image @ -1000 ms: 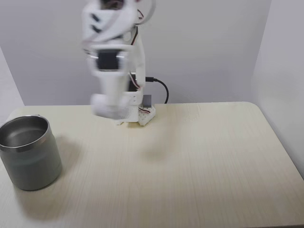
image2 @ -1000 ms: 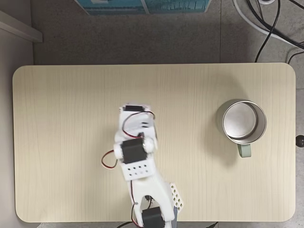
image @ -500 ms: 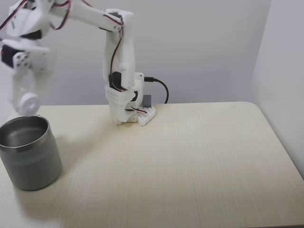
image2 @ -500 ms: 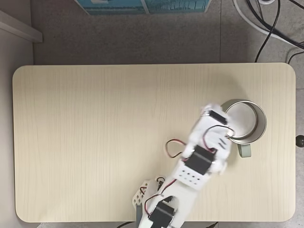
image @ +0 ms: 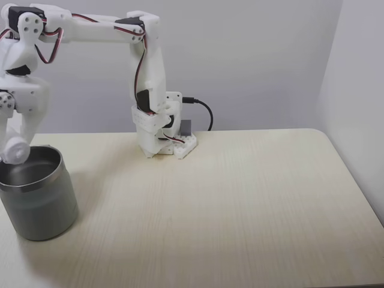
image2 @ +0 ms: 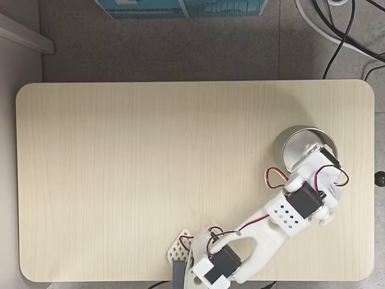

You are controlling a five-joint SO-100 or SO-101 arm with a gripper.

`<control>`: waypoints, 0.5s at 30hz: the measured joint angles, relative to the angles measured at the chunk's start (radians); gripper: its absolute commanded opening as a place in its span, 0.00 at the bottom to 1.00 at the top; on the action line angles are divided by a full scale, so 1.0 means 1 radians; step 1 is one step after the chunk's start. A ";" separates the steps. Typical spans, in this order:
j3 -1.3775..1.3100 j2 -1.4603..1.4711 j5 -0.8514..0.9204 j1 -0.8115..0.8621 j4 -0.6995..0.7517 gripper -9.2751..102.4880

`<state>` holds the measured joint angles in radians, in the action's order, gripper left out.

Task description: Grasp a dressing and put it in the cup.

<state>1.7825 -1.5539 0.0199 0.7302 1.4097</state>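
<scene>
- Nearest in the front-facing fixed view: bare pale wood-grain table (image: 228, 216), nothing lying on its open surface.
- Left front of that view: the cup (image: 37, 193), a wide brushed-steel tumbler, upright on the table. In the top-down fixed view the cup (image2: 293, 149) stands near the right end of the table, its lower right part covered by the arm.
- Just over the cup's left rim: the gripper (image: 13, 150), pointing down, with a round white roll, the dressing (image: 14, 150), at its tip. Fingers appear pinched on the roll; the roll sits at the level of the cup's mouth, not yet lying inside.
- Top-down view: the gripper (image2: 314, 158) reaches over the cup's opening; the dressing itself cannot be made out there.
- Farther back: white arm base (image: 161, 135) fixed at the table's rear edge, upper arm upright, forearm stretched level toward the left.
- Behind the base: a black cable (image: 203, 109) looping down against the plain grey wall.
</scene>
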 measured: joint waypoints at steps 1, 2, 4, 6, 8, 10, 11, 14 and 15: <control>-0.002 0.000 -0.009 0.006 0.000 0.29; -0.006 0.000 -0.015 0.014 -0.002 0.32; -0.023 0.005 -0.031 0.028 -0.002 0.35; -0.049 0.032 -0.034 0.026 -0.002 0.37; -0.091 0.087 -0.034 0.017 -0.002 0.37; -0.138 0.149 -0.034 0.021 -0.002 0.38; -0.158 0.175 -0.034 0.025 -0.002 0.38; -0.175 0.209 -0.034 0.025 -0.002 0.38; -0.175 0.210 -0.034 0.023 -0.002 0.38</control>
<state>1.6076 -1.3438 -0.0138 0.7532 1.4082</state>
